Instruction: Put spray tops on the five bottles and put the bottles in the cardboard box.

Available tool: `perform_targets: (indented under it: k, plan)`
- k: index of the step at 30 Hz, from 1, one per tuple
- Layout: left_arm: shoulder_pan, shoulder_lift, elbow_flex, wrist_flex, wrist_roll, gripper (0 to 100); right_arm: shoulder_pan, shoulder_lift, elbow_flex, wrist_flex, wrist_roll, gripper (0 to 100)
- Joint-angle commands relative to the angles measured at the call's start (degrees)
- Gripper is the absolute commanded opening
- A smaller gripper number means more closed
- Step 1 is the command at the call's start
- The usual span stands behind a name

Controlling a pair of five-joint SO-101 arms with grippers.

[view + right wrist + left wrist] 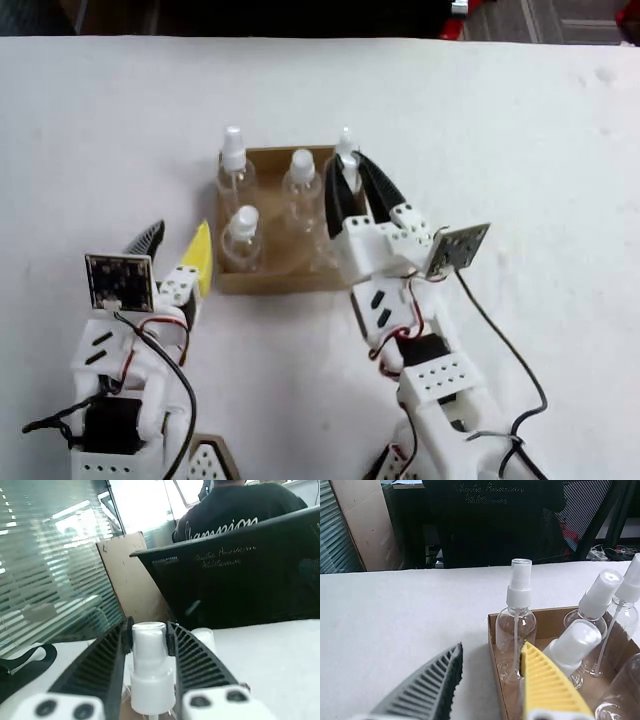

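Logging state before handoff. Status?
Left gripper open, beside cardboard box. Right gripper shut on spray top at box's near right corner. Capped bottles crowd close; nothing else in the way.

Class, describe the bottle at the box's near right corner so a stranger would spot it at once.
On the white table sits a cardboard box of spray bottles. In its near right corner, one bottle alone has its white top between the right gripper's black fingers.

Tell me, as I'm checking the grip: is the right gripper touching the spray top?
Touching. In the right wrist view the right gripper clamps the spray top, a finger against each side.
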Motion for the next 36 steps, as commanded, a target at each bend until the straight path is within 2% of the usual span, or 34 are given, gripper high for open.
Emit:
perform_targets:
  k: [1, 23, 29, 36]
  plan:
    - [1.0, -0.5, -0.4, -1.8, 0.6, 18, 0.5, -0.7, 0.9, -1.4, 0.0, 1.5]
    - [1.0, -0.5, -0.4, -1.8, 0.6, 18, 0.0, -0.6, 7.2, -1.1, 0.2, 2.4]
    - [1.0, -0.5, -0.4, -1.8, 0.6, 18, -4.4, -0.7, 8.4, -1.0, 3.3, 19.1]
    - [1.0, -0.5, -0.4, -1.8, 0.5, 18, -6.0, -0.7, 8.6, -1.3, 3.5, 20.5]
